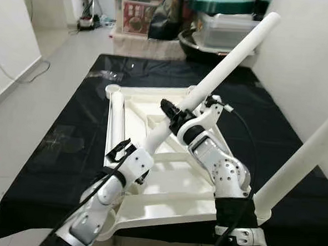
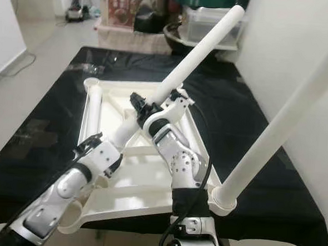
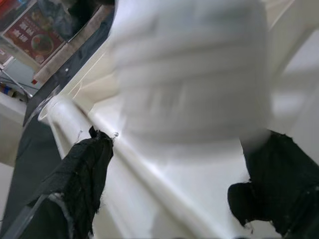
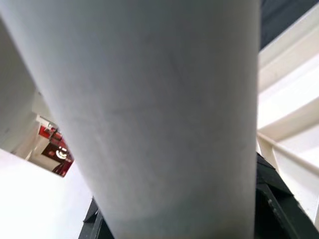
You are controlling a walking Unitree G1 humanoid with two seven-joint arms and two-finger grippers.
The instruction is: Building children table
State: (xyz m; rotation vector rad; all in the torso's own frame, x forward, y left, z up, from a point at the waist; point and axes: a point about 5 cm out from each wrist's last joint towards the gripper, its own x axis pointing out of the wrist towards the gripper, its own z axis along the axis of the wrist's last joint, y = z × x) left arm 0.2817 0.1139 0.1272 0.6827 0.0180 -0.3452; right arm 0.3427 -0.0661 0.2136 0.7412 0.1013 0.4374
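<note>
Toward the lower end of a slanted white table leg (image 1: 229, 60), the right gripper (image 1: 173, 113) is clamped, its black fingers (image 4: 279, 209) pressed against the tube's sides. The leg rises from near the left arm up and away toward the far right. Lower on the same leg sits the left gripper (image 1: 120, 150), its fingers (image 3: 84, 174) spread on either side of the tube; whether they touch it cannot be told. Beneath both lies the upturned white tabletop (image 1: 164, 206) on a black mat (image 1: 62, 144). Another leg (image 1: 118, 123) lies along the tabletop's left edge, and a third leg (image 2: 274, 135) stands in the near right corner socket.
</note>
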